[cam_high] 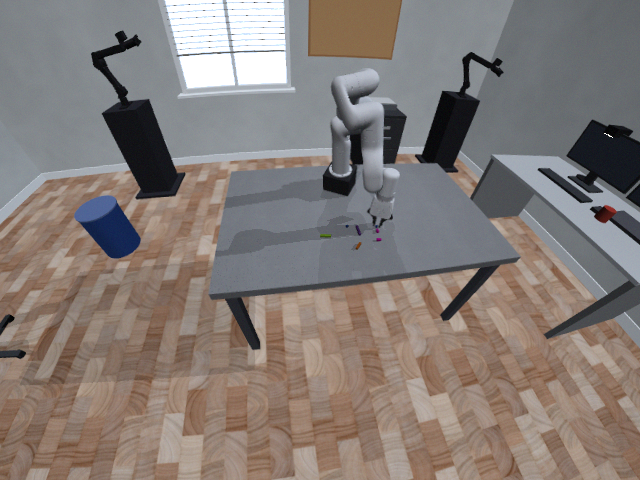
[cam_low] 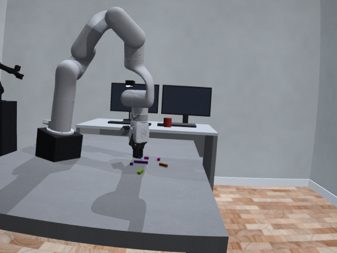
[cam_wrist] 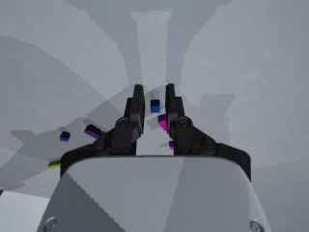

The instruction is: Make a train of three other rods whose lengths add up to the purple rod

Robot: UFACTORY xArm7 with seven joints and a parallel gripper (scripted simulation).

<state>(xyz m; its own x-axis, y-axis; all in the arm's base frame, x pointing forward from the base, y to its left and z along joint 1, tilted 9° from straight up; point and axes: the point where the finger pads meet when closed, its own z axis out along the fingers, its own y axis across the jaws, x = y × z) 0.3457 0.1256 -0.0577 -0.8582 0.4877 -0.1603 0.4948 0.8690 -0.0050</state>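
My gripper (cam_high: 378, 225) (cam_low: 137, 156) (cam_wrist: 154, 95) is partly open, low over the table, holding nothing. One blue rod (cam_wrist: 154, 105) shows between its fingers in the wrist view, with visible space on both sides. A magenta rod (cam_high: 377, 230) (cam_low: 146, 157) (cam_wrist: 162, 122) lies close to that blue rod, partly behind a finger in the wrist view. The other magenta rod (cam_high: 378, 239) (cam_low: 158, 158) lies farther from the arm's base. The purple rod (cam_high: 358, 229) (cam_low: 140, 162) (cam_wrist: 94, 131) lies to one side. The other blue rod (cam_high: 346, 226) (cam_low: 131, 164) (cam_wrist: 65, 136) lies beyond it.
A lime rod (cam_high: 325, 236) (cam_low: 140, 171) (cam_wrist: 54, 164) and an orange rod (cam_high: 358, 245) (cam_low: 163, 165) lie apart on the grey table (cam_high: 289, 263) (cam_low: 174, 201). The arm's black base (cam_high: 338, 181) (cam_low: 58, 144) stands at the back of the table in the top view.
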